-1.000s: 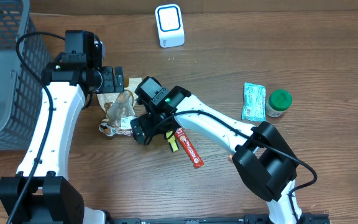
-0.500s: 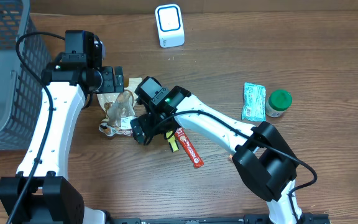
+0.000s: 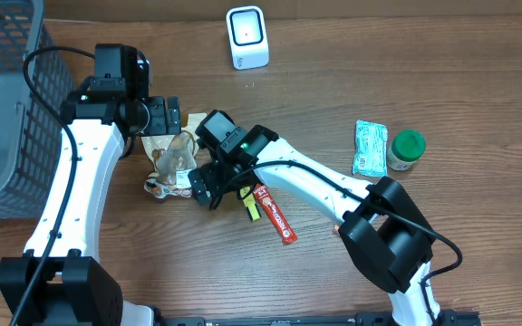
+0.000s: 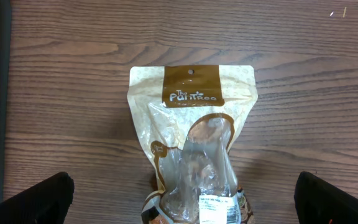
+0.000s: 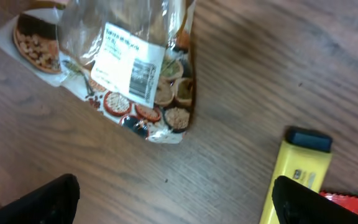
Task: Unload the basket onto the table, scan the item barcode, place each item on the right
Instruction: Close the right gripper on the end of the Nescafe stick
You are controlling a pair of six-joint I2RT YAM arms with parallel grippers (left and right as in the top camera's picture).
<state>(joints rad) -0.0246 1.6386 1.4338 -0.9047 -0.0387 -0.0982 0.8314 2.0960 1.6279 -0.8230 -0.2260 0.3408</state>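
A cream and brown snack pouch [image 3: 172, 163] with a clear window lies flat on the wooden table. Its white barcode label [image 5: 132, 68] faces up near the pouch's bottom end. The left gripper [image 3: 170, 118] hovers open over the pouch's top end, and in the left wrist view the pouch [image 4: 191, 137] lies centred between the wide-apart fingers [image 4: 33, 199]. The right gripper [image 3: 199, 186] is open just beside the pouch's bottom end, holding nothing, with bare table between its fingertips [image 5: 39, 199]. The white scanner [image 3: 246, 36] stands at the back of the table.
A yellow marker [image 3: 251, 208] and a red bar wrapper [image 3: 276, 215] lie just right of the right gripper. A green packet [image 3: 370, 148] and a green-lidded jar [image 3: 407, 149] sit at the right. A grey mesh basket [image 3: 7, 109] fills the left edge.
The right gripper has edged slightly toward the pouch. The left arm and the pouch have not moved.
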